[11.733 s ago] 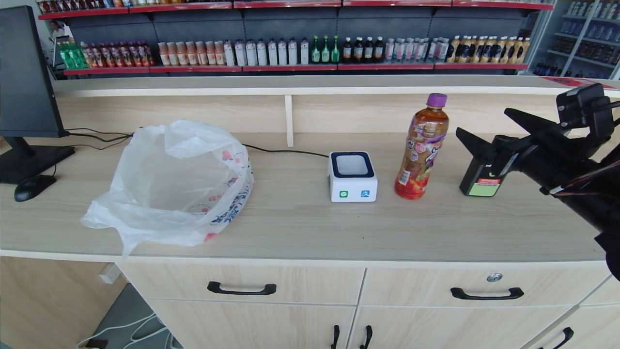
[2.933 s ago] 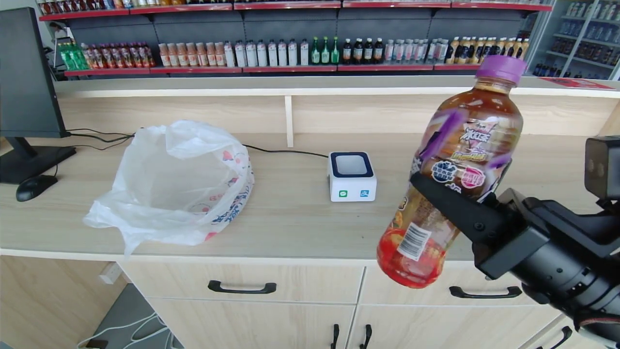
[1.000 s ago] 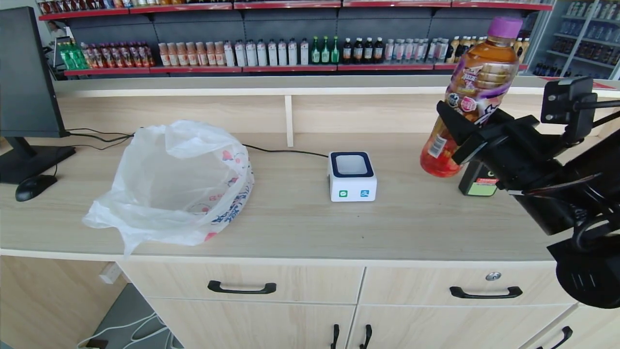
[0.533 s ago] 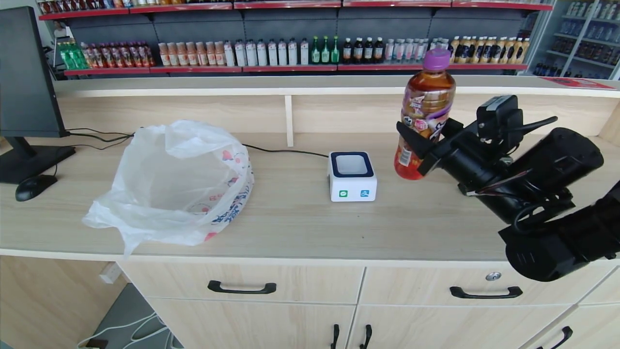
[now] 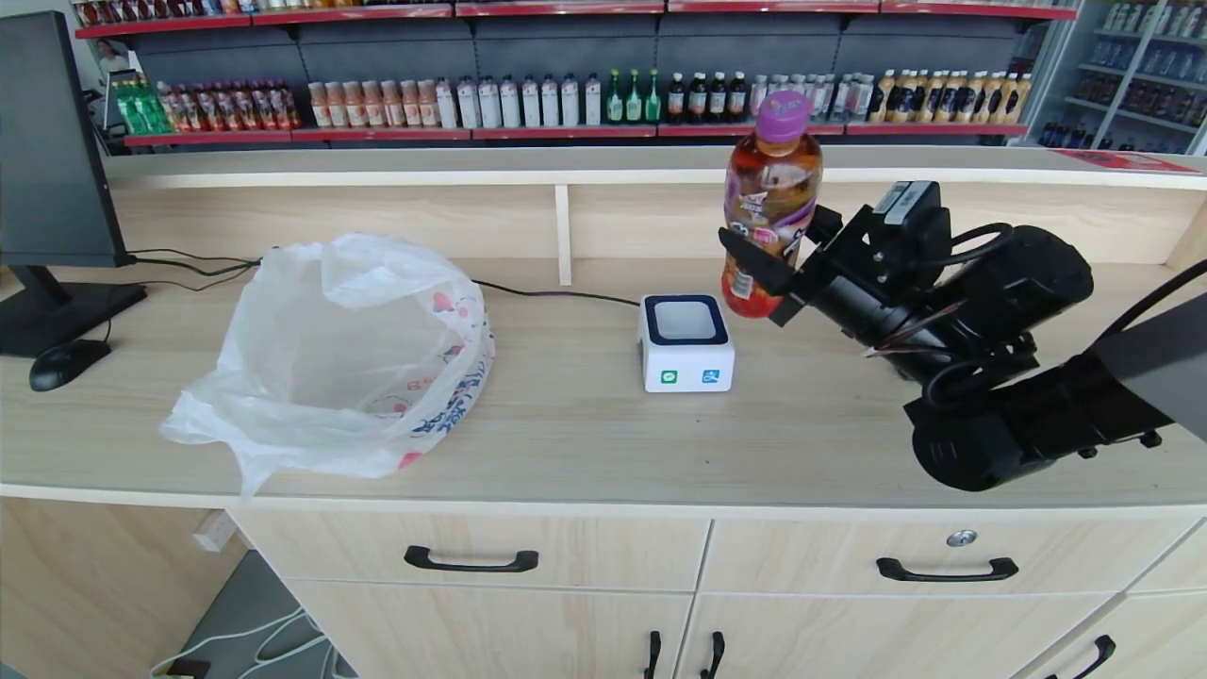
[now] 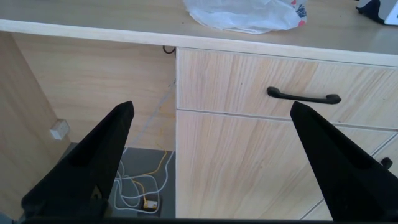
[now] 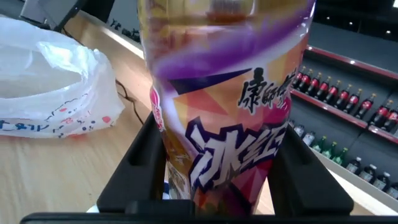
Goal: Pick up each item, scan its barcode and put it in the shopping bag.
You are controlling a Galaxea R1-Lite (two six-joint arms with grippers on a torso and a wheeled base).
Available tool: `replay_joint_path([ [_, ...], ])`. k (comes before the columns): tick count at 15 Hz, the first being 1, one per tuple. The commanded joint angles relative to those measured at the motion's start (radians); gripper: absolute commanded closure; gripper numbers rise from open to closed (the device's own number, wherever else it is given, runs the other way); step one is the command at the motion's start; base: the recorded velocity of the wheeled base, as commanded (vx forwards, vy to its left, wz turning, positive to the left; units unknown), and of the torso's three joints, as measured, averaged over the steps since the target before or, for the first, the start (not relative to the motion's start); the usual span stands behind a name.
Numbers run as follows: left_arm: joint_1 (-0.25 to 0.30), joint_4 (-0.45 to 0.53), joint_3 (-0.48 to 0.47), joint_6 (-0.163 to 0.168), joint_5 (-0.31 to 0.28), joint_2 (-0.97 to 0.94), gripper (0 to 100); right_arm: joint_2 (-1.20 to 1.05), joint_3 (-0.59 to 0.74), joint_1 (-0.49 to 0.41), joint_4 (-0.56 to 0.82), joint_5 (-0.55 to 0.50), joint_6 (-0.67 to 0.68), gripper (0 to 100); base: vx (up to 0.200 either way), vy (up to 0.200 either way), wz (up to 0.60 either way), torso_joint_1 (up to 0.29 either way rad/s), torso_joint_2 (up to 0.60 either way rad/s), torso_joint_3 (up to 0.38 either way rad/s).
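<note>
A tea bottle (image 5: 771,193) with a purple cap and colourful label hangs upright in the air, just right of and above the white barcode scanner (image 5: 686,341). My right gripper (image 5: 785,247) is shut on its lower half; up close the bottle (image 7: 230,106) sits between the black fingers (image 7: 140,162). The white plastic shopping bag (image 5: 349,349) lies open on the counter's left, and is also seen in the right wrist view as the bag (image 7: 50,87). My left gripper (image 6: 211,168) stands open, holding nothing, below the counter edge in front of the cabinet drawers.
A monitor (image 5: 52,141) and a mouse (image 5: 66,363) stand at the counter's far left. The scanner's cable (image 5: 556,294) runs along the back. A raised ledge (image 5: 603,174) borders the counter behind. A drawer handle (image 6: 303,96) faces the left gripper.
Over the last second my right arm has carried the bottle leftward from the counter's right side to just beside the scanner. The bag and scanner have not moved.
</note>
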Motion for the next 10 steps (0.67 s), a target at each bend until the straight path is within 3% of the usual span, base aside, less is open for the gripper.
replay_joint_path([
  [1,0.002,0.000,0.000,0.000,0.000,0.001,0,0.030,-0.010,0.001,-0.001,0.044,-0.021,100,0.000,0.000,0.00,0.000,0.00,0.000],
  [4,0.000,0.000,0.000,0.000,0.000,0.001,0,0.063,-0.061,-0.002,-0.001,0.121,-0.056,100,0.000,0.000,0.00,0.000,0.00,0.000],
  [10,0.000,0.000,0.000,0.000,0.000,0.001,0,0.070,-0.074,-0.005,-0.001,0.094,-0.074,100,0.000,0.000,0.00,0.000,0.00,0.000],
])
